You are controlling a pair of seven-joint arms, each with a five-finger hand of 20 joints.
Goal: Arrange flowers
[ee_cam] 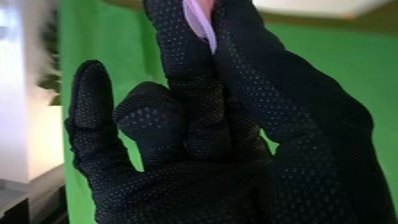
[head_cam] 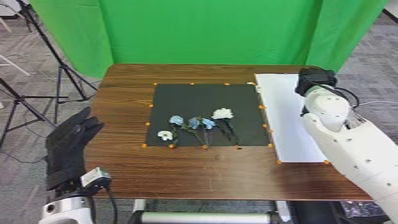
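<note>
"Biggest of all?"

"Green curtain point(head_cam: 213, 30), far behind the black mat point(head_cam: 200, 92); then brown table point(head_cam: 178, 177), all around and under the mat; next, the mat; then long white sheet point(head_cam: 289, 120), just right of the mat."

"And the hands?"

"Left hand point(head_cam: 67, 145), off to the left of the mat, open, with fingers mostly straight; right hand point(head_cam: 316, 78), right of the mat's far right corner, pinching a pink thing point(ee_cam: 203, 25); cannot tell for sure what kind of thing."

"Flowers too?"

"Yes, on the mat, nearer to the close edge; big white flower point(head_cam: 222, 113) on the right side; blue flowers point(head_cam: 194, 122) in the middle; little white flower point(head_cam: 165, 135) on the left side; stems pointing to the mat's close edge."

"Tiniest?"

"Orange dots point(head_cam: 205, 147), along the mat's edges."
</note>
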